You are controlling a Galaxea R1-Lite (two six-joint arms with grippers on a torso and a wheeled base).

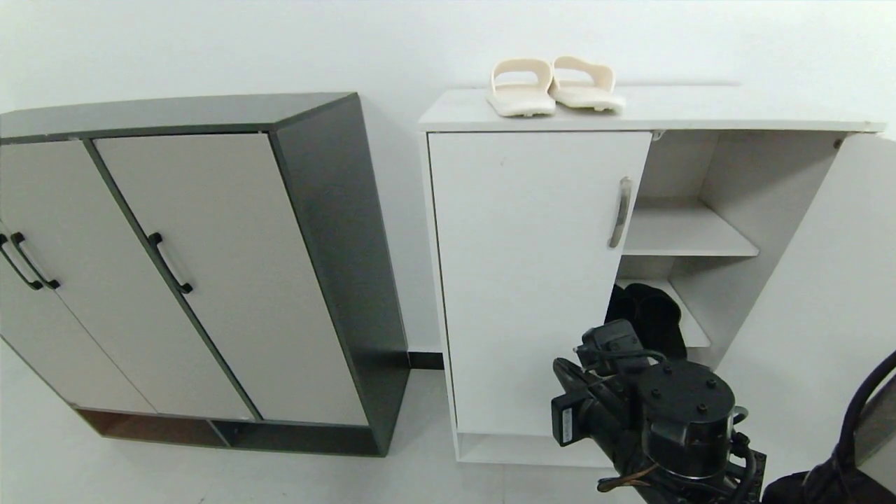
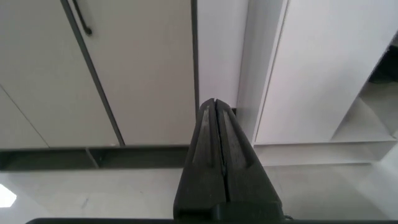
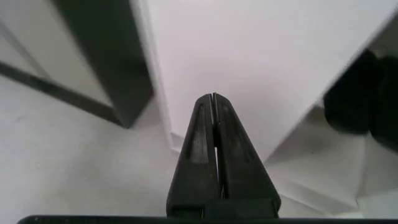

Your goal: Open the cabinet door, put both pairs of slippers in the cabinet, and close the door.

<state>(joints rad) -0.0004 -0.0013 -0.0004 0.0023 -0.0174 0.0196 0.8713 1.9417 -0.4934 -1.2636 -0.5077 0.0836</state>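
A white cabinet (image 1: 539,280) stands with its right door (image 1: 826,294) swung open and its left door shut. A cream pair of slippers (image 1: 553,87) rests on the cabinet's top. A black pair of slippers (image 1: 647,315) lies on the lower inside shelf and is also seen as the black slippers (image 3: 364,93) in the right wrist view. My right arm (image 1: 651,413) is low in front of the open compartment. The right gripper (image 3: 214,102) is shut and empty, facing the shut white door. My left gripper (image 2: 215,106) is shut and empty, pointing at the gap between the two cabinets.
A dark cabinet (image 1: 210,266) with grey doors and black handles stands to the left of the white one. The upper inside shelf (image 1: 682,234) is bare. Pale floor (image 1: 210,476) lies in front of both cabinets.
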